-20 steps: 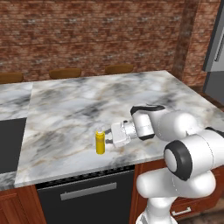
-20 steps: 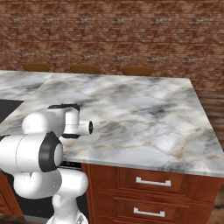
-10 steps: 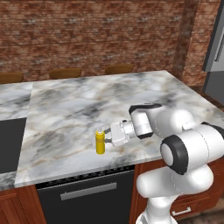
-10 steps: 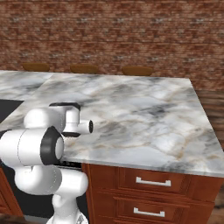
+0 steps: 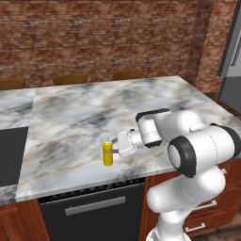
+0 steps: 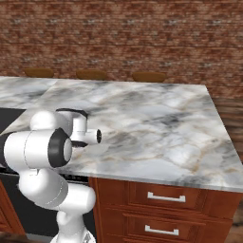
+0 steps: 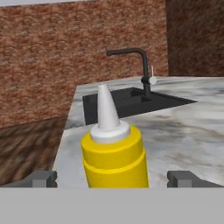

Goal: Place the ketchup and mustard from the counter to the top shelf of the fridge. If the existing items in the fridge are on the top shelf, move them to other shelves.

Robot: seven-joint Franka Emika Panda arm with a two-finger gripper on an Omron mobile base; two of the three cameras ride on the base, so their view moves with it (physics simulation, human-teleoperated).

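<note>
We see the mustard bottle (image 5: 108, 154) standing upright on the marble counter (image 5: 94, 113), close to its near edge. It is a yellow bottle with a white pointed nozzle, and its long axis is vertical, so the nozzle points straight up. What is inside it we cannot tell.

The arm is folded low over the near part of the counter, with the forearm lying almost flat and the wrist turned to the left. The gripper (image 5: 114, 147) reaches sideways toward the bottle and is just beside it on its right.

In the hand view the mustard bottle (image 7: 113, 154) stands in the middle between the two fingertips (image 7: 43, 178). The jaws are spread wide, with free space on both sides of the bottle, so they are not touching it. Behind the bottle we see a dark sink (image 7: 131, 100) with a black faucet (image 7: 141, 65), and a brick wall (image 7: 65, 48).
</note>
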